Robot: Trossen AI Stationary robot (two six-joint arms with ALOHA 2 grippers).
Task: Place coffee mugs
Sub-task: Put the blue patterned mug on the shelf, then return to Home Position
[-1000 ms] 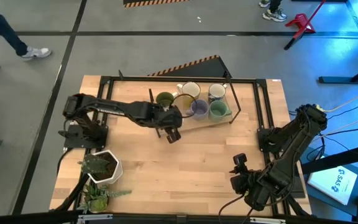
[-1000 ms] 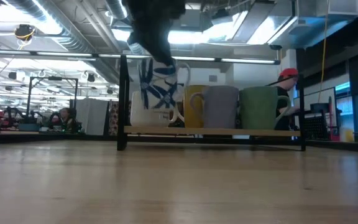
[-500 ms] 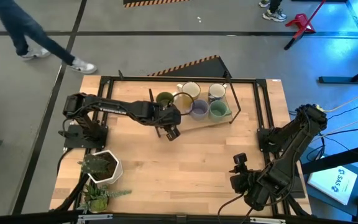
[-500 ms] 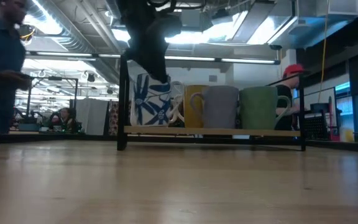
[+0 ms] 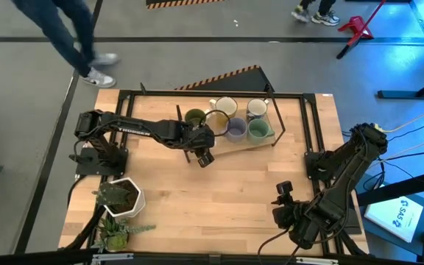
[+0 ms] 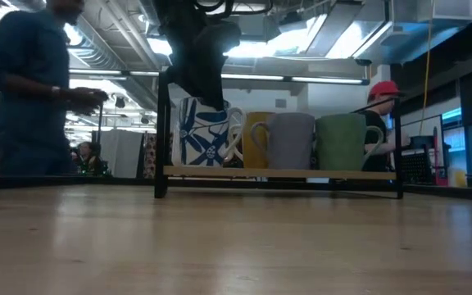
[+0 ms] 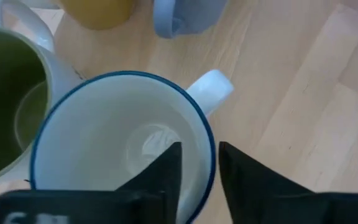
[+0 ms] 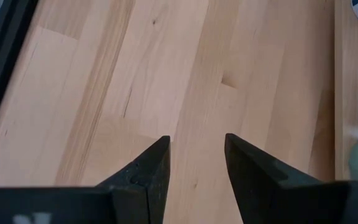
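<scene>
Pale wood fills my screens: the surface (image 5: 227,184) is bare planking across its near half. At the near right corner my right claw (image 8: 195,163) hangs over plain boards, its fingers parted with nothing between them. In the near left corner sits a white hexagonal plant pot (image 5: 124,197).

Further in, my left claw (image 7: 197,165) is stretched toward the middle of the far edge. Its two fingers (image 7: 160,171) straddle the rim of the white mug with the blue pattern (image 6: 201,132), one finger inside the wall and one outside, so I read it as letting go of that mug. In the low view the patterned mug stands upright at the left end of the tray (image 6: 281,173), with the arm coming down over it.

On that tray, near the far edge, the other mugs stand close together: an olive green mug (image 5: 195,117), a yellow mug (image 6: 256,139), a lavender mug (image 6: 290,140), a green mug (image 6: 342,141), and two white mugs (image 5: 226,106) behind.

Beyond the surface a person in dark blue (image 6: 29,90) is passing, and another in a red cap (image 6: 381,92) stands behind the mugs.
</scene>
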